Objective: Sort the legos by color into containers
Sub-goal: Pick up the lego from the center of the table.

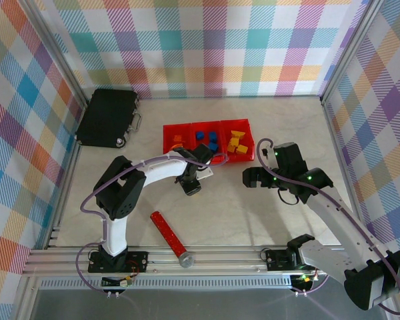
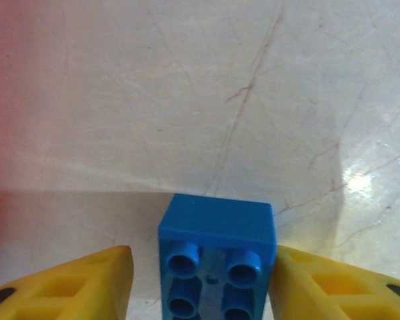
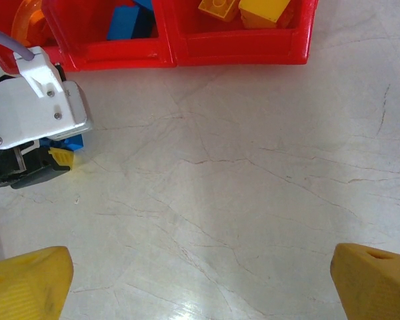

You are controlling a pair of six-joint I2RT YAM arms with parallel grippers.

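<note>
A blue lego (image 2: pixel 217 223) lies on its side on the table, studs toward the left wrist camera, between the yellow fingers of my left gripper (image 2: pixel 203 257). The right finger (image 2: pixel 313 280) touches it; a narrow gap shows at the left finger (image 2: pixel 87 283). From above, the left gripper (image 1: pixel 190 189) sits just in front of the containers (image 1: pixel 243 158). These red bins hold orange legos (image 1: pixel 177 141), blue legos (image 1: pixel 207 138) and yellow legos (image 1: pixel 237 143). My right gripper (image 1: pixel 248 177) hovers open over bare table, nothing between its fingertips (image 3: pixel 200 267). From the right wrist I see the blue lego (image 3: pixel 72 141) and the containers (image 3: pixel 233 48).
A black case (image 1: pixel 109 118) with a handle lies at the back left. A long red cylinder (image 1: pixel 168 231) with a grey end rests near the front rail (image 1: pixel 207 252). Checked walls close in the table on three sides.
</note>
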